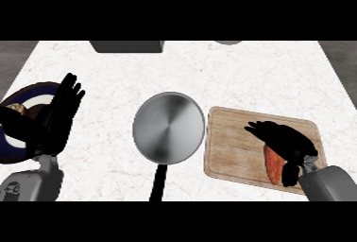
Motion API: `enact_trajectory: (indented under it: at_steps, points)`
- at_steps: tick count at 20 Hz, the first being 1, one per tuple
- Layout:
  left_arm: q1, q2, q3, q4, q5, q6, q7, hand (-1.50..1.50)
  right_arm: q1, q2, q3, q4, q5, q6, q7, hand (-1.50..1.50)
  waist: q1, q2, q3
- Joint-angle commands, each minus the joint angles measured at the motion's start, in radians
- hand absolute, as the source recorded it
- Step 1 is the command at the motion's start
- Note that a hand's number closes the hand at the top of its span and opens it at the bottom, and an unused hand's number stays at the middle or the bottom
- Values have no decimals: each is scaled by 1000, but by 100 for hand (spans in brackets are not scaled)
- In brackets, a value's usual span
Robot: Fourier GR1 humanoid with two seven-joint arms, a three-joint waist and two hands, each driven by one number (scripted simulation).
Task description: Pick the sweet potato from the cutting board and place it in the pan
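An orange sweet potato (273, 168) lies on the wooden cutting board (230, 142), near its right front corner. My right hand (289, 141) is over the potato's far end and hides part of it. Its fingers (259, 127) stretch out toward the upper left, open and not curled round the potato. The round steel pan (169, 127) sits just left of the board with nothing in it; its black handle (159, 182) points toward me. My left hand (61, 111) rests open at the left edge, fingers up.
A dark blue plate (17, 137) with something brown on it lies at the far left, partly behind my left hand. A grey box (127, 46) and a second grey object (228, 42) stand at the counter's back edge.
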State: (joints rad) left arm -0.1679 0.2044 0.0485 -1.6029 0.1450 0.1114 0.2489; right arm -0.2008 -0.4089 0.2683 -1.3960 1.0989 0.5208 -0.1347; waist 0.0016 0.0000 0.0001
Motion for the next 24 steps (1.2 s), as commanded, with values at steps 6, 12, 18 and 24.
enact_trajectory:
  at_steps: [6, 12, 18, 24]
  points:
    - [-27, -14, 20, 11, -12, -11, 9, 0, -77, 12, -24, 185, 45, -138, -192, 150, 2, 1, 0]
    - [-18, -29, 21, 15, -37, -4, -8, 0, -75, 52, -57, 263, 53, -214, -234, 150, 4, 1, 0]
    - [-62, -30, 9, -14, -40, 4, 87, 0, 14, 100, -87, 25, 27, -224, -158, 150, -9, -2, 0]
    - [4, -34, 5, -14, -35, -28, 5, 0, -64, 401, 59, -45, 135, -250, 371, 150, 35, -14, -5]
